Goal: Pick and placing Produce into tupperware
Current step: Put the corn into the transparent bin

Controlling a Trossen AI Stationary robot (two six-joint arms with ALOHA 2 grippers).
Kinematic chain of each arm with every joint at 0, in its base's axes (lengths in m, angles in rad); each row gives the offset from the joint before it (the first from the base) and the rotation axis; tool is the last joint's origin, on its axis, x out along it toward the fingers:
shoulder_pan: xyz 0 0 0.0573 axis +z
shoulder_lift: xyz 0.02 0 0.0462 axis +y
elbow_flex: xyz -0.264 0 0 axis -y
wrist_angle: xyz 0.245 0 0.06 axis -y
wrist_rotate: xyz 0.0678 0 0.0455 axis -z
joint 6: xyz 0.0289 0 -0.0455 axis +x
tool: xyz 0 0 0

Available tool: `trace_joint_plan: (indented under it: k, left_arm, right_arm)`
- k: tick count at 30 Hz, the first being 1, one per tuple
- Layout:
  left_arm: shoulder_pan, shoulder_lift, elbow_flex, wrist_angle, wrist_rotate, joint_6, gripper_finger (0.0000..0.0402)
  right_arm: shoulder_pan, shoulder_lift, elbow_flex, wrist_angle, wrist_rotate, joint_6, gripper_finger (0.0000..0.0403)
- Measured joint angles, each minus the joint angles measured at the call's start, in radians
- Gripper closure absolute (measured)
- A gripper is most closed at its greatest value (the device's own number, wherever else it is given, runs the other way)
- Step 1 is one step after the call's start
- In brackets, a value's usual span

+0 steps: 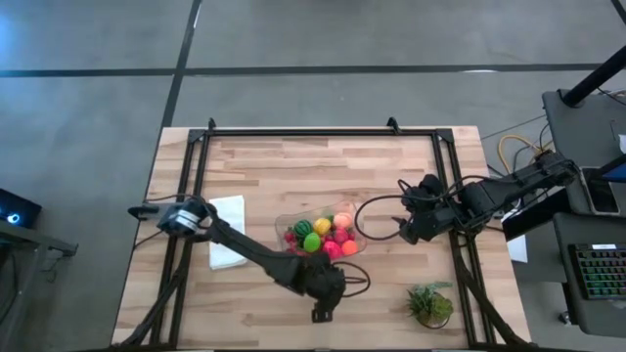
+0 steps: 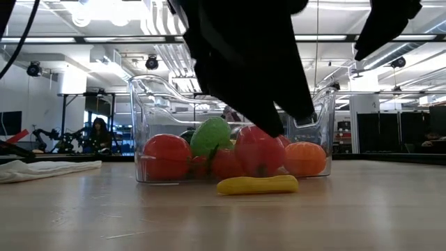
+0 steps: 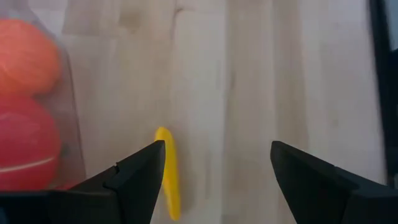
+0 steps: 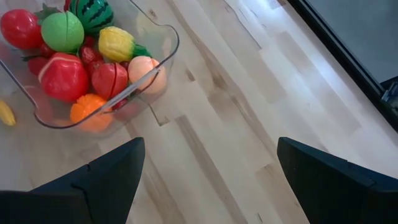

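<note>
Tabletop banana beside left end effector

No legible text, label, brand, number or sign is found in any view. Nothing readable is carried by the bench, the tupperware or the produce.

— Where does each camera sit?

— One hangs overhead, facing straight down on the whole desk. One sits at desk height, close to the tupperware, facing the room behind. One rides each wrist, angled down at the boards.

— What do views share?

— The tupperware appears in all four; the yellow piece beside it shows low and in both wrist views.
</note>
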Motion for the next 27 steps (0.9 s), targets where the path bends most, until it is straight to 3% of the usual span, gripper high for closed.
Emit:
trace_joint_plan:
  k: [19, 23, 27]
  left_arm:
    - [0.036, 0.014, -0.011, -0.030, 0.004, -0.002, 0.0126]
    - [0.032, 0.014, 0.001, -0.030, 0.031, -0.078, 0.0126]
    - [0.004, 0.014, 0.023, -0.019, 0.020, -0.017, 0.0126]
  right_arm:
    - [0.000, 0.000, -0.003, -0.020, 0.001, 0.000, 0.0044]
    - [0.000, 0.000, -0.004, -0.020, 0.001, 0.003, 0.0044]
    - [0.000, 0.000, -0.004, -0.020, 0.001, 0.003, 0.0044]
